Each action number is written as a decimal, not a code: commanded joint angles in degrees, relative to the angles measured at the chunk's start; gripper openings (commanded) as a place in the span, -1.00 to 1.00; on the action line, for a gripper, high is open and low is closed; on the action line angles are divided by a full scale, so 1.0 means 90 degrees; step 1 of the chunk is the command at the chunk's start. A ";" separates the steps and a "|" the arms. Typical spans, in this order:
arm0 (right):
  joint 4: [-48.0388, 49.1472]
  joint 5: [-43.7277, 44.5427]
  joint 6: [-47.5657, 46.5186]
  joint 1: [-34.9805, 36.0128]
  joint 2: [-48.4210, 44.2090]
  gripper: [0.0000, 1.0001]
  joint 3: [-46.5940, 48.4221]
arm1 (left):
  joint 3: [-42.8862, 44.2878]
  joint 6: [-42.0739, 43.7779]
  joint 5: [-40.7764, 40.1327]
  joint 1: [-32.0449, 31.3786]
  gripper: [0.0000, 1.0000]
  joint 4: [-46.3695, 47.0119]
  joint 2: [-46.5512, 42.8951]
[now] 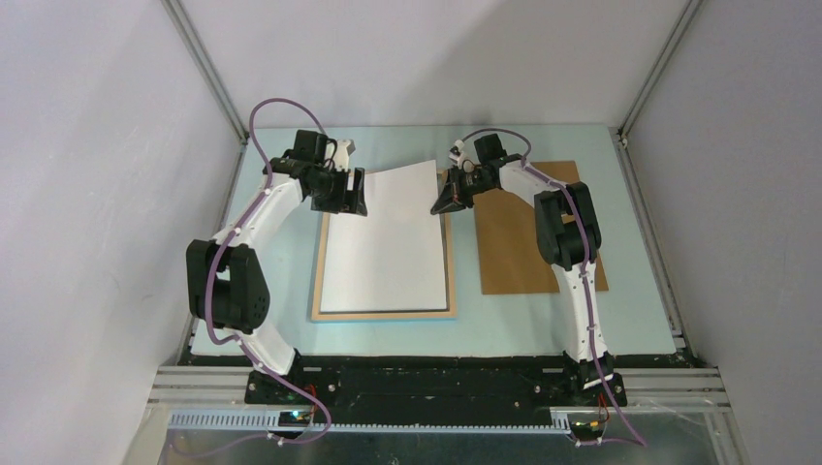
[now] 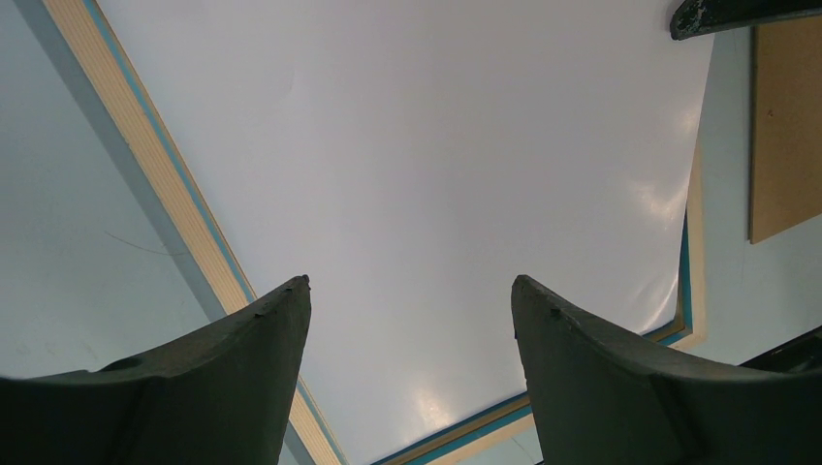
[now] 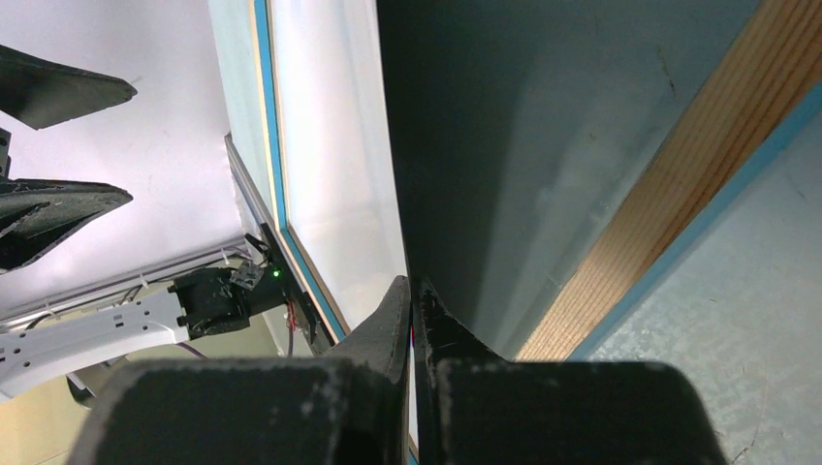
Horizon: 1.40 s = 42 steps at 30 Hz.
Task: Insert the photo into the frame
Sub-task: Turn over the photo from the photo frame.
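The frame [image 1: 383, 315] lies flat mid-table, pale wood side up with blue at its edges. The photo [image 1: 388, 242] rests on it white back up, and its far right corner is lifted. My right gripper [image 1: 448, 199] is shut on that raised corner. In the right wrist view the right gripper [image 3: 412, 291] pinches the sheet edge-on, with the photo's white back [image 3: 330, 145] to the left and the frame's wood rail [image 3: 659, 184] to the right. My left gripper [image 1: 341, 199] hovers open over the photo's far left corner. In the left wrist view the left gripper [image 2: 411, 291] has mostly the white photo [image 2: 417, 174] showing between its fingers.
A plain brown backing board [image 1: 514, 252] lies flat to the right of the frame, under the right arm, and shows as the brown board [image 2: 785, 126] in the left wrist view. Grey walls and metal rails enclose the pale blue table [image 1: 281, 291].
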 commanded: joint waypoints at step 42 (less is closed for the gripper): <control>-0.0449 0.0934 -0.0357 0.0182 -0.0304 0.23 0.0080 | -0.0089 0.0141 0.0089 0.0068 0.62 0.0075 -0.0467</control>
